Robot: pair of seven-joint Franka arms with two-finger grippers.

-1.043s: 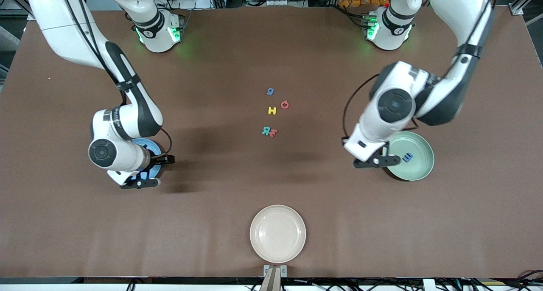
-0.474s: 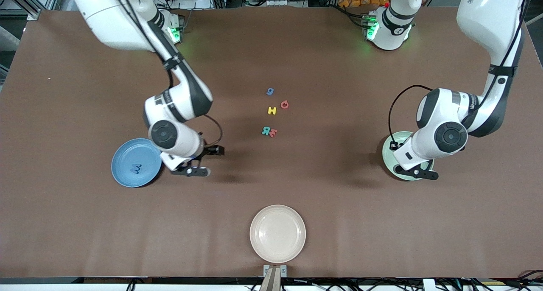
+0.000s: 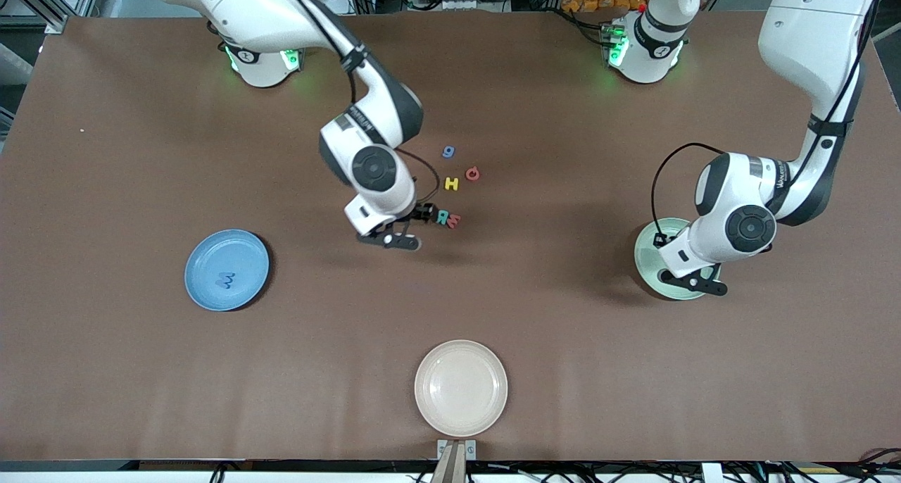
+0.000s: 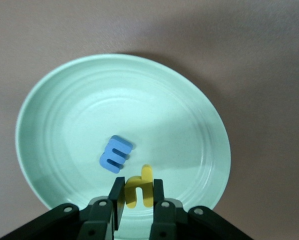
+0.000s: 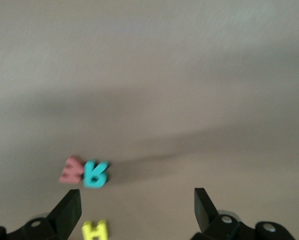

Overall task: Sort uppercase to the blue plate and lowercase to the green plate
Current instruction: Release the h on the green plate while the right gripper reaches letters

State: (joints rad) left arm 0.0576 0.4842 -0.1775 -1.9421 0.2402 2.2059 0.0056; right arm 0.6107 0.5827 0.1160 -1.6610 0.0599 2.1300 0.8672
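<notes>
Start from the green plate [image 4: 39, 110], your landmark at the left arm's end of the table. A blue lowercase m [image 4: 115, 154] lies flat inside it, and just beside that the left gripper [image 4: 134, 200] pinches a yellow lowercase h [image 4: 138, 189] between its fingers, held upright over the plate's floor. You can judge that the h is there to be let go among its own kind; it has not been released yet. The left arm bends down over the plate, wrist pointing nearly straight at it.

Well apart from the green plate, toward the middle of the table, the unsorted letters sit in a loose cluster: a blue g [image 3: 448, 152], a red Q [image 3: 472, 174], a yellow H [image 3: 451, 184], and the teal R [image 3: 442, 217] touching a red m-like letter [image 3: 454, 221]. The right gripper [image 3: 408, 229], fingers spread wide and empty, hovers by that cluster, closest to the R, though the red Q is its next pick. The right arm reaches out from its base, elbow high.

Farthest from the green plate, at the right arm's end, the blue plate [image 3: 204, 286] already holds a blue M [image 3: 225, 280].
</notes>
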